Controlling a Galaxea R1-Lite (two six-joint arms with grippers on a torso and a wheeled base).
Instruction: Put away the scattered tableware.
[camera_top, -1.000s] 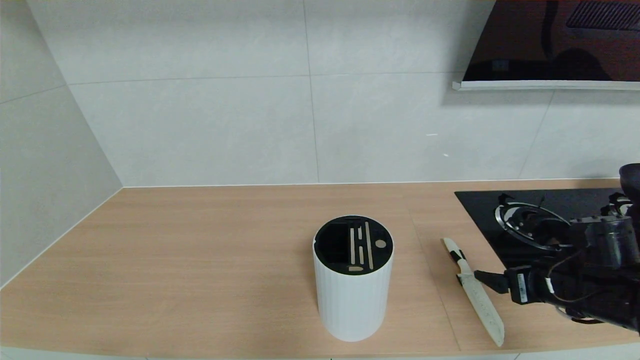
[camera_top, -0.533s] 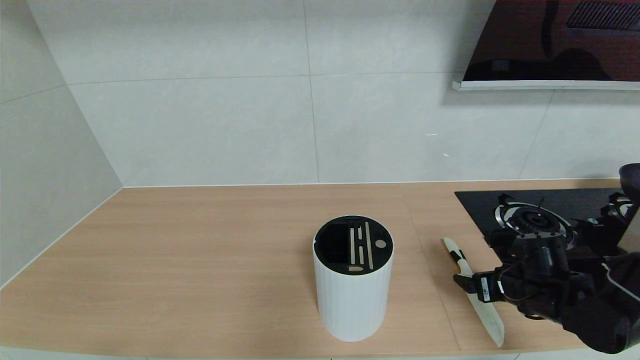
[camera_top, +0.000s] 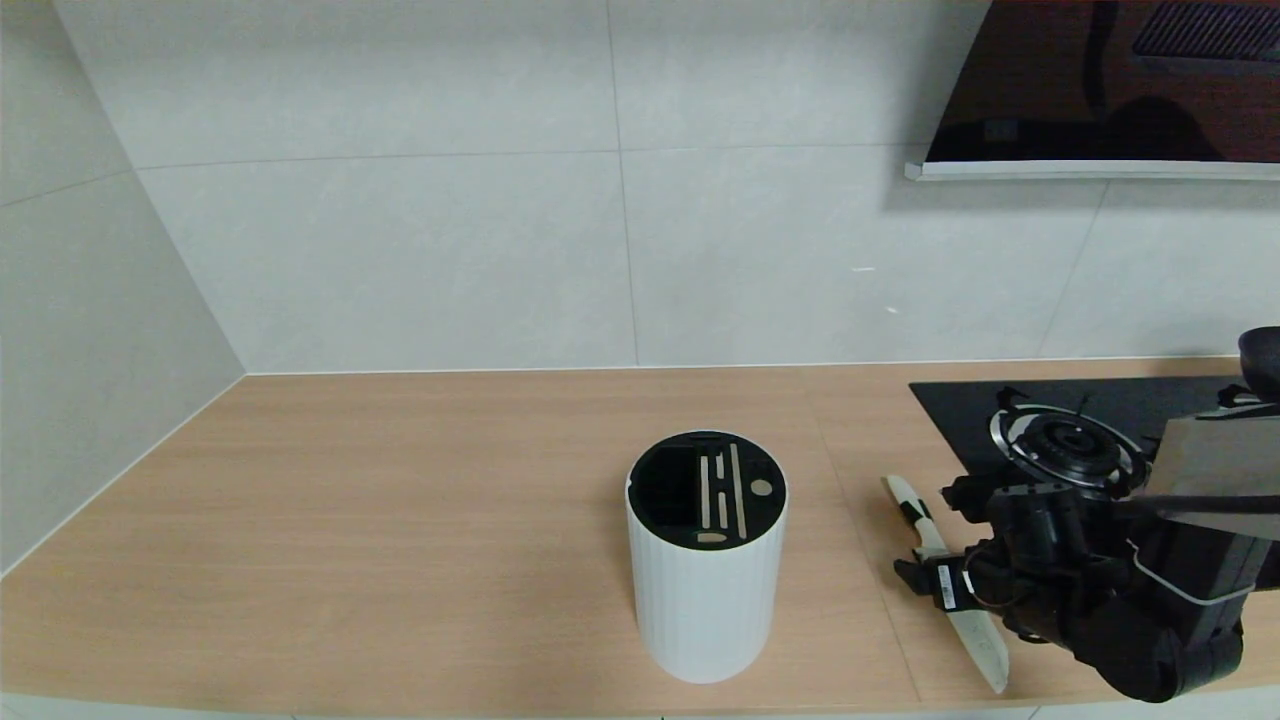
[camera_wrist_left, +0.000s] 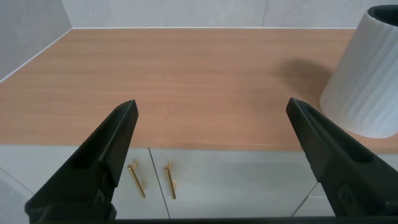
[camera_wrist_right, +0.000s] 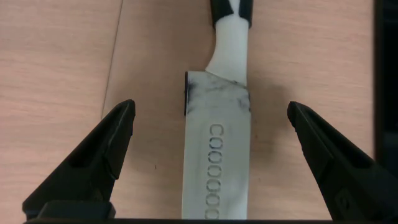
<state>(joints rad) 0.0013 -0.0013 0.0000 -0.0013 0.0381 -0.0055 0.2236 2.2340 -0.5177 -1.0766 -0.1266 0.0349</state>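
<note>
Head view, hob (camera_top: 950, 408) beside knife (camera_top: 911, 509), holder (camera_top: 706, 590) apart

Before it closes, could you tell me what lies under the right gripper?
The knife lies flat on the counter beneath the open right gripper, blade between its fingers; from the head view the gripper hides mid-blade.

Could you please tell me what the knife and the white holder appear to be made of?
Knife: matte white blade with dimples, likely ceramic or coated steel; handle looks plastic, white and black. Holder: ribbed white body, probably plastic or ceramic, with black slotted top.
</note>
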